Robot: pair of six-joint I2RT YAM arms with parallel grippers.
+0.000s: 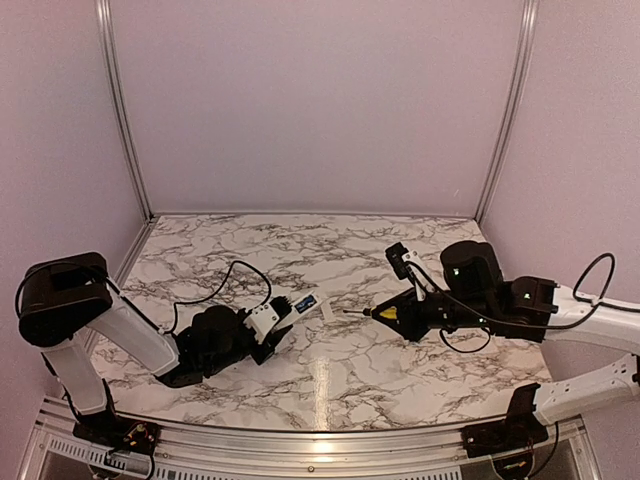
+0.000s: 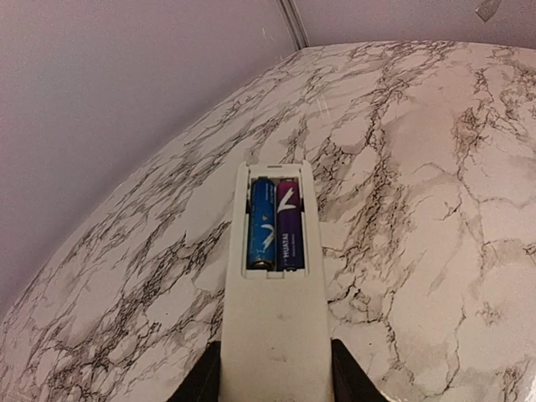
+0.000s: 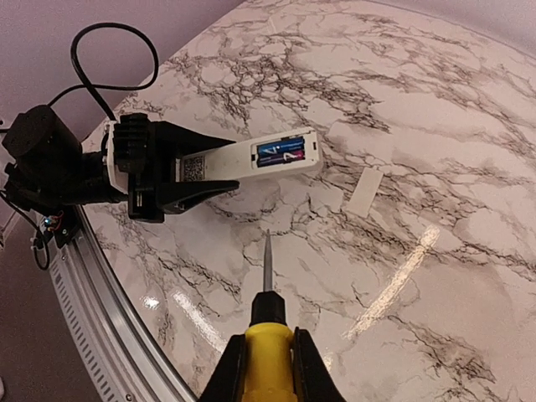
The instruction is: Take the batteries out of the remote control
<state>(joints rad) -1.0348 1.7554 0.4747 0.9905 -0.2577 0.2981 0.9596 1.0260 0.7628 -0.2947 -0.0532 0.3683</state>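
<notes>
White plastic, the remote control (image 3: 243, 161) is clamped in the jaws of the left gripper (image 2: 272, 383) over the middle of the desk (image 3: 435, 92). Its compartment is uncovered, with both batteries (image 2: 262, 224) inside. The right gripper (image 3: 268, 358) has its jaws closed on a yellow-handled screwdriver (image 3: 267, 322), whose tip points at the remote without touching it. A white cover piece (image 3: 364, 191) lies nearby.

The purple battery (image 2: 289, 224) in the remote control (image 2: 275, 335) reads "HUATAI".
</notes>
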